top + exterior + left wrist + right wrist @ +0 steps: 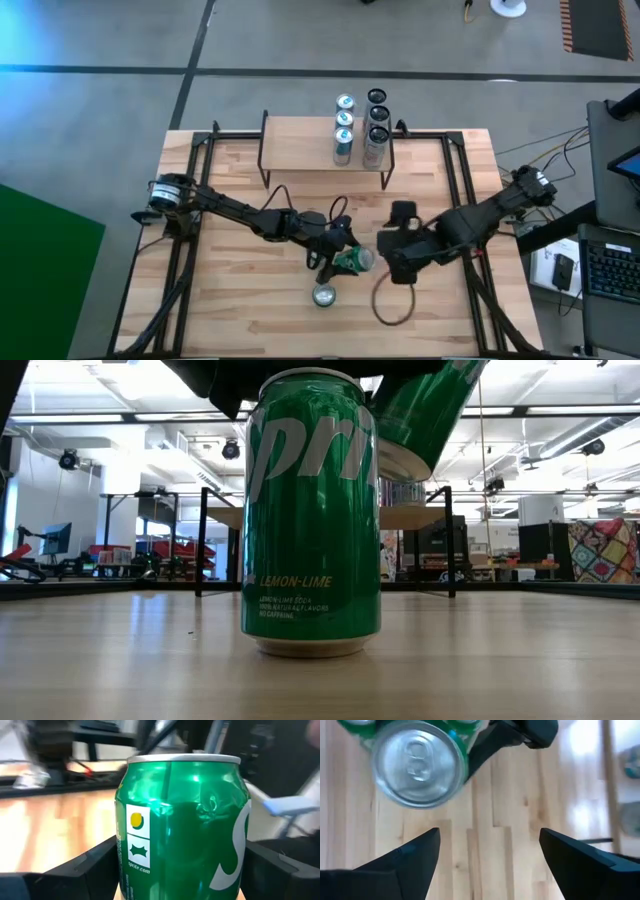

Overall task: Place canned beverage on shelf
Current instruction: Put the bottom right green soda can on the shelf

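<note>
Green soda can (352,261), tilted on its side, sits between the jaws of the left gripper (338,262) near mid-surface, lifted off the wood; left wrist view shows the can (182,825) filling the gap betw. both dark fingers (85,870), i.e. jaws grasping the can. Low view: same can (425,410) hangs tilted above and behind a second green can (312,510), which stands upright on the surface (320,680). High view: second can (324,296) stands just in front of the left gripper, apart from it. Right gripper (400,262) hovers just beside the held can, jaws released and empty; right wrist view looks past its fingers (410,855) at the held can's silver top (417,765) over wood planks. Shelf (300,145) stands at the far edge of the surface, well apart from both grippers; six cans (344,130) stand in two rows at its right end. Black cable loop (392,305) hangs from the right gripper.
</note>
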Controlling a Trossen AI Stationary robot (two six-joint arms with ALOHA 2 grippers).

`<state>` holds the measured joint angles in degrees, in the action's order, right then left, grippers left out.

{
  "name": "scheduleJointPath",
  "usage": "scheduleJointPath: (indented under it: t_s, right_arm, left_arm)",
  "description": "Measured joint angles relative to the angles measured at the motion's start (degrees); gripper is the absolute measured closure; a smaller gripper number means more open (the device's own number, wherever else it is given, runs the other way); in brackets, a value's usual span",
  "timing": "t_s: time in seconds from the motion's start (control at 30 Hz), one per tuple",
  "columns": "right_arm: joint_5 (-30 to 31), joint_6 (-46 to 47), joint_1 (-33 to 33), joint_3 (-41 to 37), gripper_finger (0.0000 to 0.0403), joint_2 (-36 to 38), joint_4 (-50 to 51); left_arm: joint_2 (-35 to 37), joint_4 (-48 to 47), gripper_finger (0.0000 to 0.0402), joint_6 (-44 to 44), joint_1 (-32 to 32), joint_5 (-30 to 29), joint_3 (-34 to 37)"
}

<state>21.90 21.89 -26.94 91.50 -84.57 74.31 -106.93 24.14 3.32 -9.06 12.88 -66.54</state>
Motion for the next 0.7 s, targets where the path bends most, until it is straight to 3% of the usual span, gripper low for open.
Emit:
scheduleJointPath:
  t_s: [0.17, 0.3, 0.5, 0.6, 0.7]
  right_arm:
    - [11.42, 7.75, -5.13, -6.39, 0.0076, 5.20, -2.25]
    - [16.41, 13.83, -9.11, -16.59, 0.0076, 10.34, -8.44]
    - [21.63, 20.35, -11.59, -35.14, 0.0076, 17.06, -26.07]
    - [22.56, 20.13, -11.58, -42.57, 0.0076, 18.54, -35.83]
    - [27.66, 18.24, -11.59, -48.55, 0.0076, 19.12, -44.30]
  left_arm:
    - [2.30, -1.10, 0.0095, -1.35, 0.20, -4.28, 0.30]
    - [5.14, -1.06, 0.0094, -1.94, 0.84, -5.06, 2.67]
    - [13.12, -1.25, 0.0094, -4.65, 2.86, -9.52, 8.81]
    - [18.88, -1.20, 0.0094, -6.08, 5.43, -9.95, 12.50]
    - [24.81, 1.00, 0.0094, -7.22, 10.02, -9.98, 16.70]
